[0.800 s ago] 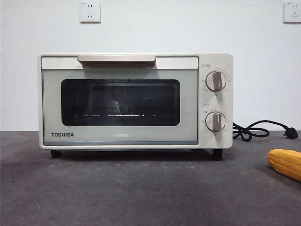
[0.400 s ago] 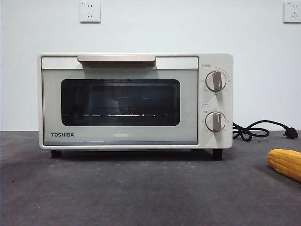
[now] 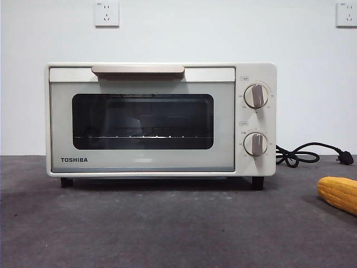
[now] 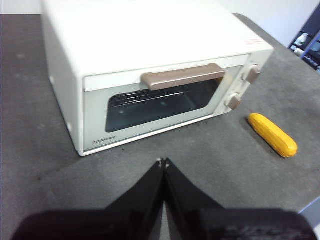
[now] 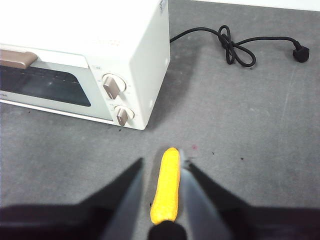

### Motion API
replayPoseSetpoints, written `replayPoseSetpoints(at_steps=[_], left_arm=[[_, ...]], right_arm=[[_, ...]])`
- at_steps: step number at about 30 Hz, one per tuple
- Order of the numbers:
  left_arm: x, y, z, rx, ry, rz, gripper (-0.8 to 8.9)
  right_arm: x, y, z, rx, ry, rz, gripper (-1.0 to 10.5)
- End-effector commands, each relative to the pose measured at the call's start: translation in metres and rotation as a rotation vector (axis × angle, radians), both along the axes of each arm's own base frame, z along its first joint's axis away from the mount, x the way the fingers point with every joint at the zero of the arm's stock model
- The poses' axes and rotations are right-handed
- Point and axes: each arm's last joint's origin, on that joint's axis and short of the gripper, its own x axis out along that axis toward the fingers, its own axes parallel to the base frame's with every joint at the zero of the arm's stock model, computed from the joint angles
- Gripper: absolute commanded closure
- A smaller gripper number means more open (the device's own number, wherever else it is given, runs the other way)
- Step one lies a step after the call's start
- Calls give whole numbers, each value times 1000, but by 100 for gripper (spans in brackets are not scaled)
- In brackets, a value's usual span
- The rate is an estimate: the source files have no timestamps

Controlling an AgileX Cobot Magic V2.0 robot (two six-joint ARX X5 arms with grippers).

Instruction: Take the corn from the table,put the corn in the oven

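The yellow corn lies on the dark grey table at the right, in front of and beside the cream TOSHIBA oven, whose door is shut. In the right wrist view my right gripper is open, with the corn lying lengthwise between the two jaws and the oven off to one side. My left gripper is shut on nothing and faces the oven door from a distance, with the corn well off to its side. Neither gripper shows in the front view.
A black power cable with its plug lies coiled on the table behind the corn, right of the oven. The cable is also in the right wrist view. A brown bar handle runs along the door's top. Two wall sockets sit high behind.
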Motion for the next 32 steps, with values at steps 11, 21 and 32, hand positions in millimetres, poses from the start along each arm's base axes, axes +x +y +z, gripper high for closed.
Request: replayPoseSetpoints(at_steps=[11,21,32], left_arm=[[-1,0,3,4,-20,-15,819],[-1,0,3,2,-21,-18,819],[0,0,3,2,-25,-18,819]], right_arm=[[6,1,-1,-5,22,2,288],[60,11,-24,-31,274,6,289],[135,23,-81,-88,605,6,351]])
